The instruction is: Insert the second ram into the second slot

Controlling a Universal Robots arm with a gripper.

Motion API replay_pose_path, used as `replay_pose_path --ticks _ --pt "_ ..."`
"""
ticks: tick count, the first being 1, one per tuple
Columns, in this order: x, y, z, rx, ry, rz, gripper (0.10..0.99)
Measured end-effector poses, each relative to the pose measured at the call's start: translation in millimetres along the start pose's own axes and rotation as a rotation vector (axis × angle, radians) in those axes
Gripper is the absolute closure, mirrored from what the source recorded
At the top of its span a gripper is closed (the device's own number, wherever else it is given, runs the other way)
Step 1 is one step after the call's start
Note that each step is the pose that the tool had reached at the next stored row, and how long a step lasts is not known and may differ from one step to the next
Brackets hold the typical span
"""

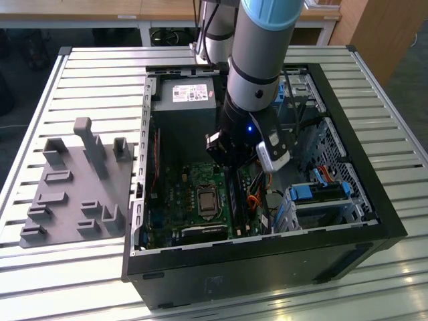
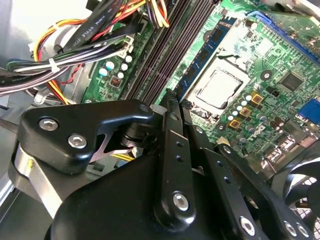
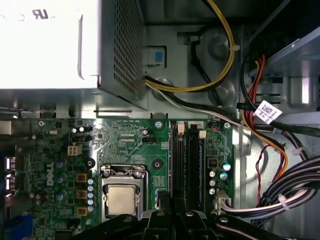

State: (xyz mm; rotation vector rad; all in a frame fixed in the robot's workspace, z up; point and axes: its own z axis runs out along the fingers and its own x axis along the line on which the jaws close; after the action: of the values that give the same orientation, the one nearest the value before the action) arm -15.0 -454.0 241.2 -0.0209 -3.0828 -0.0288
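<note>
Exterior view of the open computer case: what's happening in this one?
A robot arm reaches down into the open computer case, its end effector low over the RAM slots beside the CPU socket on the motherboard. A blue RAM stick already sits in a slot nearest the socket. I cannot tell whether the end effector holds another stick.

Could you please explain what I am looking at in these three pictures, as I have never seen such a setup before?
It is a robot arm reaching into an open computer case on a slatted table. The exterior view looks on from off the arm; both wrist views ride on the arm. A grey fixture tray lies beside the case. The black tool hangs just over the motherboard's memory slots, beside the processor socket. A blue ram sits in a slot next to the socket.
</note>
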Motion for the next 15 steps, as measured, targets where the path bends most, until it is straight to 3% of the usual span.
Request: replay_pose_path --ticks 15 --pt "-0.6 -7.0 3.1 -0.001 0.0009 0.013 0.949"
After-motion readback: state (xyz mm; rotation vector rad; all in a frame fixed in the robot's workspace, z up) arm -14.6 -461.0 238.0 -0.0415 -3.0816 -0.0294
